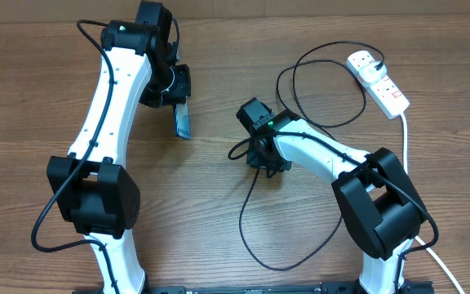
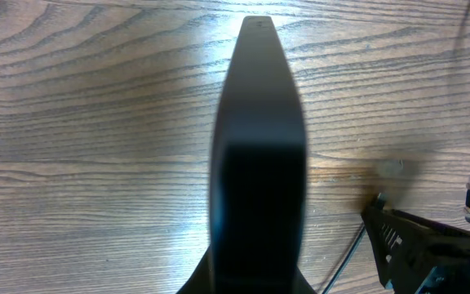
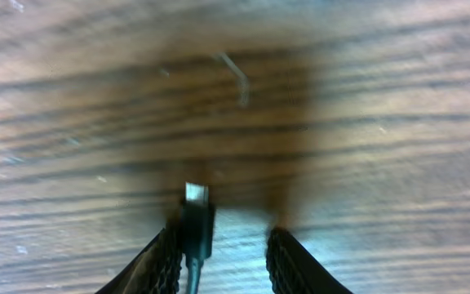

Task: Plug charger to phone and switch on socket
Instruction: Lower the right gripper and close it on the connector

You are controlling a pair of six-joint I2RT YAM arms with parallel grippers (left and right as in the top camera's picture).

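R gripper point(image 3: 223, 238) jaws apart, charger point(image 3: 196, 224) tip by one finger; L gripper point(image 1: 176, 100) clamps phone point(image 1: 183, 121) on edge.

Overhead, most of the phone point(image 1: 184, 122) is hidden under the left gripper point(image 1: 176, 100), and its screen text is too small to read. From the left wrist it is a dark blur, cut off at the bottom edge. The charger point(image 3: 196, 216) leaves the right wrist picture at the bottom. It seems to lean on one side of the right gripper point(image 3: 223, 237), but whether the jaws pinch it is unclear. The switch on the socket point(image 1: 379, 82) is too small to read.
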